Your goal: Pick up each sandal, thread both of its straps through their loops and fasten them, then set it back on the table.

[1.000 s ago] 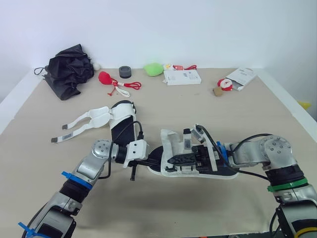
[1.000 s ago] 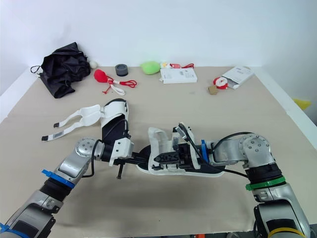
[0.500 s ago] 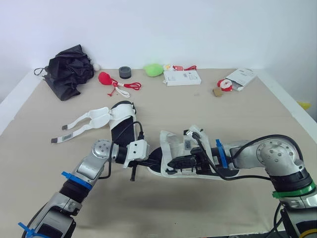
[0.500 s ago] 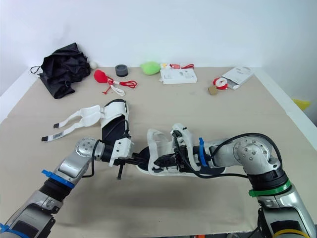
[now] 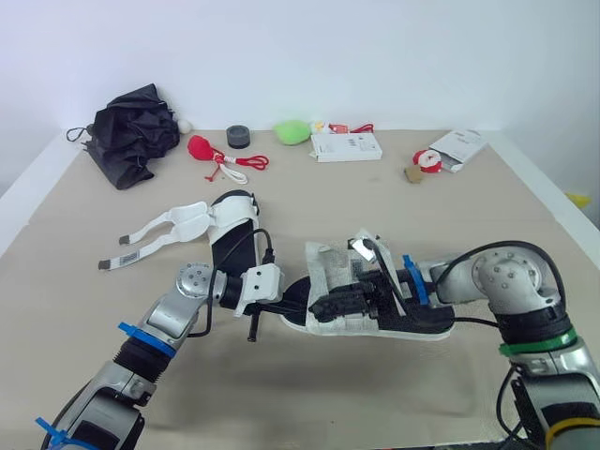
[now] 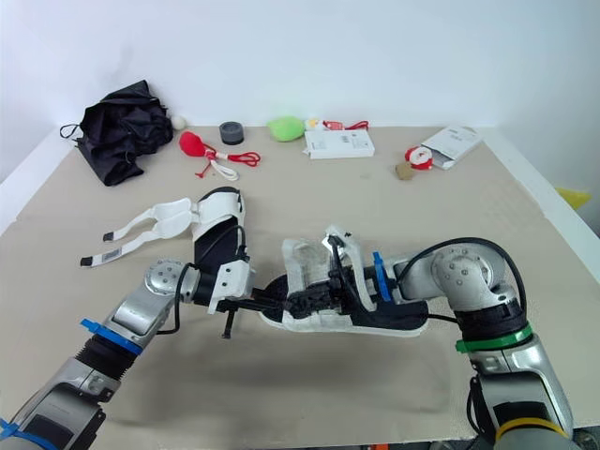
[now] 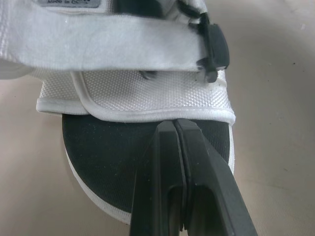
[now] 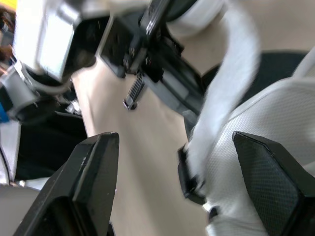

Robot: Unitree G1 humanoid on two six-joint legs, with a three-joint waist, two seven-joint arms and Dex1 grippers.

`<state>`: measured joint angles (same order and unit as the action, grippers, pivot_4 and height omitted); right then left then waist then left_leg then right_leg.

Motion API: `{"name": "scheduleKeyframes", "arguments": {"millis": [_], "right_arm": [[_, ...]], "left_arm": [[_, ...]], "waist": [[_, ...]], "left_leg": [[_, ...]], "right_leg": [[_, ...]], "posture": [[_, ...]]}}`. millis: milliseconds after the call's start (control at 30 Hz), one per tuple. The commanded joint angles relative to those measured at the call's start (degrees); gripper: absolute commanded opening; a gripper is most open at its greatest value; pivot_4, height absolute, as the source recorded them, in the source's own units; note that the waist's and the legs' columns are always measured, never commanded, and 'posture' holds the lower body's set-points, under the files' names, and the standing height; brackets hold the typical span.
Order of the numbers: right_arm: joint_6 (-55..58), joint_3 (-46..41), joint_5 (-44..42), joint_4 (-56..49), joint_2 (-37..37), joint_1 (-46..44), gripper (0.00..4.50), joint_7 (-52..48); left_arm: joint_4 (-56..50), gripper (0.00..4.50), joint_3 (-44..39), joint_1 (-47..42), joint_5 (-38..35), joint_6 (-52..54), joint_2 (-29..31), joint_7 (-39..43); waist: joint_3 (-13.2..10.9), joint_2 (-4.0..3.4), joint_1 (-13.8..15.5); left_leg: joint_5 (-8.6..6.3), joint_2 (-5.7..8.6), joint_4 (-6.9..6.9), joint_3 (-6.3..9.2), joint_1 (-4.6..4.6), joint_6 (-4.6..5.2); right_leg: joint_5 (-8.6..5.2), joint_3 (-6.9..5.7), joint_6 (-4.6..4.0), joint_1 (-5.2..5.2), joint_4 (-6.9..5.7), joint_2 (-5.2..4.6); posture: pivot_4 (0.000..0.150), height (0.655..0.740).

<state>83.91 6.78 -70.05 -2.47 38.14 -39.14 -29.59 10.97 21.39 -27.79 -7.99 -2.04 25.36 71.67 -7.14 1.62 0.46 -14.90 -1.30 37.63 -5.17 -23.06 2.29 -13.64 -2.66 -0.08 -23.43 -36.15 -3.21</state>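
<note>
Steadying is needed first: on the table (image 5: 469, 206), the near sandal (image 6: 398, 317) is best pinned flat at its toe while the loose strap (image 8: 231, 88) is fed squarely, untwisted. The left gripper (image 7: 175, 129), pressed together, is rested on the toe footbed; the right gripper (image 8: 173, 137) is spread around the strap, not yet pinching.

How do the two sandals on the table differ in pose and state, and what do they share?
The near sandal lies crosswise, with the left gripper and right gripper at it; the far sandal points away, untouched. The far sandal's straps trail loose and flat to the left; the near sandal's straps stand up over its footbed. Both have white straps and black footbeds and rest on the table.
</note>
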Motion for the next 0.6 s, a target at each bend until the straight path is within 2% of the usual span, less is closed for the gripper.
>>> {"name": "scheduleKeyframes", "arguments": {"millis": [33, 233, 267, 333, 433, 567, 600], "right_arm": [[1.41, -3.14, 1.63, 2.08, -0.93, -2.73, 4.1, -0.03], [3.3, -3.51, 3.92, 1.26, -2.18, -2.43, 4.1, -1.06], [3.37, -3.63, 4.43, 1.45, -2.45, -2.44, 3.86, -1.09], [3.08, -4.06, 5.47, 1.53, -2.95, -2.44, 3.29, -1.21], [2.84, -4.51, 6.69, 1.25, -3.54, -2.45, 2.04, -1.69], [3.6, -4.29, 7.6, 0.49, -3.89, -2.36, 0.14, -2.63], [3.78, -4.18, 7.75, 0.29, -3.83, -2.32, 0.06, -3.03]], "left_arm": [[5.0, 0.0, 3.03, 2.43, 3.86, 2.01, 1.37, 0.52], [5.28, 0.0, 3.02, 2.4, 4.05, 1.81, 1.33, 0.27], [5.32, 0.0, 3.01, 2.41, 4.07, 1.79, 1.35, 0.23], [5.34, 0.0, 3.0, 2.44, 4.12, 1.78, 1.38, 0.13], [5.24, 0.0, 2.98, 2.6, 4.12, 1.74, 1.44, 0.05], [4.59, 0.0, 2.84, 3.31, 4.06, 1.57, 1.79, -0.05], [4.5, 0.0, 2.84, 3.38, 4.06, 1.57, 1.81, -0.08]], "waist": [[0.0, -0.01, 0.0], [-0.01, -0.02, 0.0], [-0.01, -0.02, 0.0], [-0.01, -0.03, 0.0], [-0.01, -0.03, 0.0], [-0.01, -0.03, -0.01], [-0.01, -0.03, -0.01]], "left_leg": [[0.0, 0.0, 0.0, 0.0, 0.0, 0.0], [0.0, 0.0, 0.0, 0.0, -0.05, 0.0], [0.0, 0.0, 0.0, 0.0, -0.05, 0.0], [0.0, 0.0, 0.0, 0.01, -0.04, 0.0], [0.0, 0.0, 0.0, 0.0, -0.04, 0.0], [0.0, 0.0, 0.0, 0.0, -0.05, 0.0], [0.0, 0.0, 0.0, 0.0, -0.04, 0.0]], "right_leg": [[0.0, 0.0, 0.0, 0.0, 0.0, 0.0], [-0.01, -0.02, -0.04, -0.03, 0.0, -0.02], [0.0, -0.02, -0.05, -0.03, 0.0, -0.02], [0.01, -0.02, -0.05, -0.03, 0.0, -0.02], [0.01, -0.02, -0.05, -0.04, 0.0, -0.03], [0.01, -0.02, -0.05, -0.04, 0.0, -0.03], [0.01, -0.02, -0.05, -0.04, 0.0, -0.03]], "posture": [[0.15, 0.74], [0.15, 0.74], [0.15, 0.74], [0.15, 0.74], [0.15, 0.74], [0.15, 0.74], [0.15, 0.74]]}}
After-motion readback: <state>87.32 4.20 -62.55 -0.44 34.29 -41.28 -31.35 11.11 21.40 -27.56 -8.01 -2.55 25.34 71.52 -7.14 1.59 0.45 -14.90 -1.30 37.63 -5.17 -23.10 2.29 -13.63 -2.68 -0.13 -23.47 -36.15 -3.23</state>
